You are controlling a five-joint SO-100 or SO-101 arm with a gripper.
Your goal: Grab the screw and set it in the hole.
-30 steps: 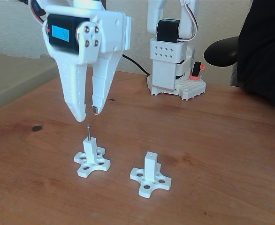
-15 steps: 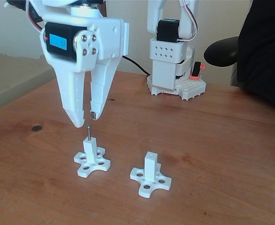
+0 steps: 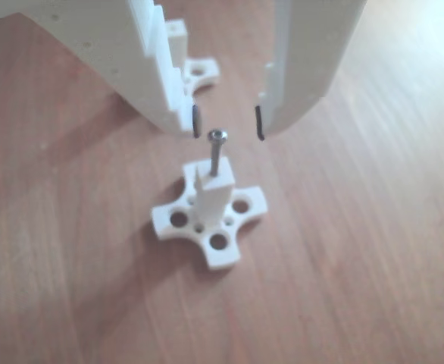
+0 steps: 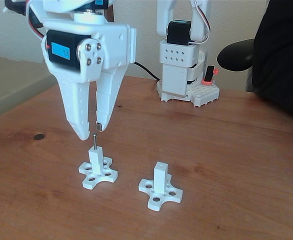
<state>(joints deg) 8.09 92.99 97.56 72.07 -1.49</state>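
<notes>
Standing in hole (image 4: 95, 149) — screw (image 3: 217, 154) just below parted tool (image 3: 228, 123).

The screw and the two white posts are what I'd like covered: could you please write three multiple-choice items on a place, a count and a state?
1. Where is the screw?
A. Flat on the table
B. Upright in the post on the left of the fixed view
C. In the right post

2. How many white posts with cross-shaped bases stand on the table?
A. One
B. Two
C. Three

3. How is the hand?
A. Open above the screw
B. Shut on the screw
C. Resting on the table

Key: 1 B, it rises from the left post; 2 B, left post and right post; 3 A, gaps flank the screw head in the other view.
</notes>
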